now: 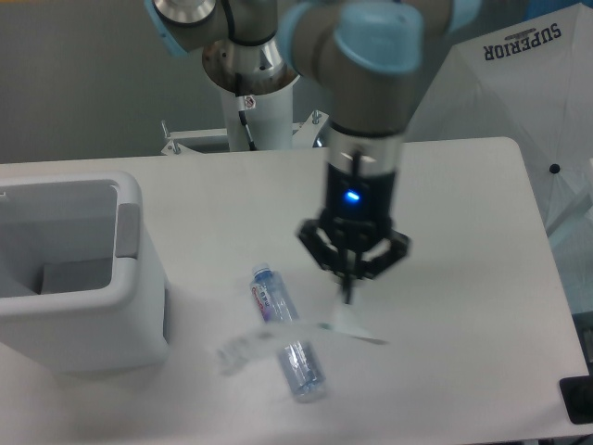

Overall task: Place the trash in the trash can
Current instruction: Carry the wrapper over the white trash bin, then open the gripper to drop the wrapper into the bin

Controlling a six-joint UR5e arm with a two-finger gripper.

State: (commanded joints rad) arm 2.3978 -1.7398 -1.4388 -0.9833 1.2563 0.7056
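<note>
Dangling from the gripper pinching it, the wrapper crosses the bottle; "SUPERIOR" reads behind.

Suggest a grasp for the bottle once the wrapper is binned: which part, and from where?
Come from straight above and close across the bottle's body near the labelled upper half, jaws square to its long axis. It lies flat on the table, cap toward the back, slanting toward the front right, so the top and sides are open. The gripper currently dangles the wrapper over its middle, blurred.
</note>
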